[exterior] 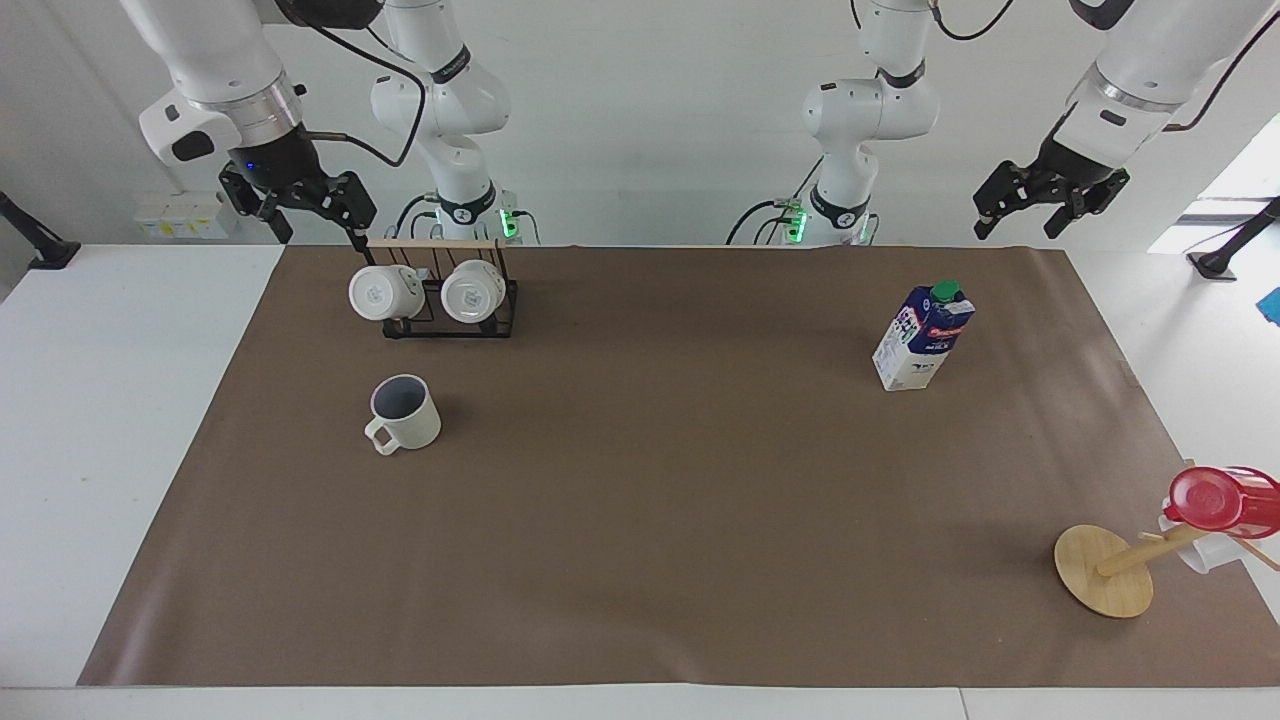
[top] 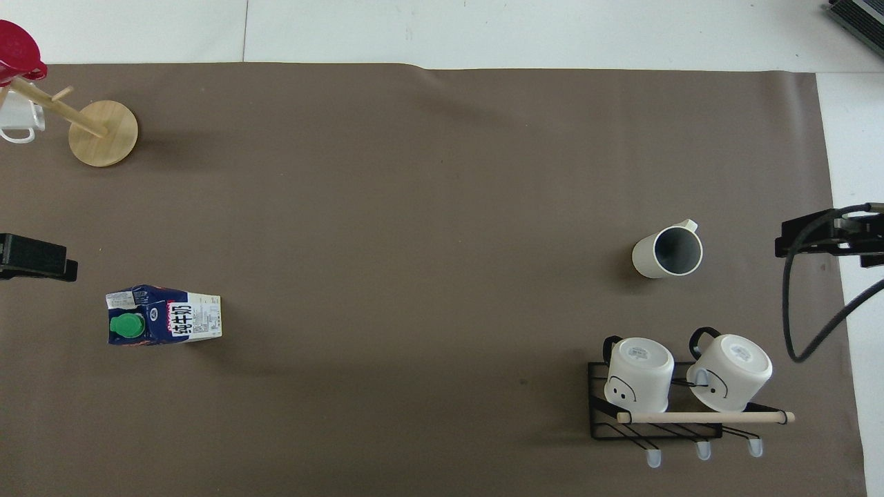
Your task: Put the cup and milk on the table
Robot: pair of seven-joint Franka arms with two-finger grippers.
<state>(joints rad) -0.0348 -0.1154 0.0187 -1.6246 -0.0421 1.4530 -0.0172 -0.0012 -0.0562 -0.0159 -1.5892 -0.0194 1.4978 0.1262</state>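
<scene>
The cup (exterior: 405,413) stands upright on the brown paper sheet (exterior: 640,560), farther from the robots than the black wire rack (exterior: 440,300). The milk (exterior: 923,336) stands well apart, toward the left arm's end. Wide bare paper lies between them. The left gripper (exterior: 1050,195) and right gripper (exterior: 300,205) hang open and empty over the table (exterior: 90,400) edges.

Bright, even, diffuse illumination from above. Shadows are soft and faint: a pale one lies beside the cup (exterior: 404,414) and the milk (exterior: 923,337) on the matte brown paper (exterior: 640,520). The white worktop (exterior: 110,400) appears nearly washed out. Both views are in sharp focus, without evident blur.
</scene>
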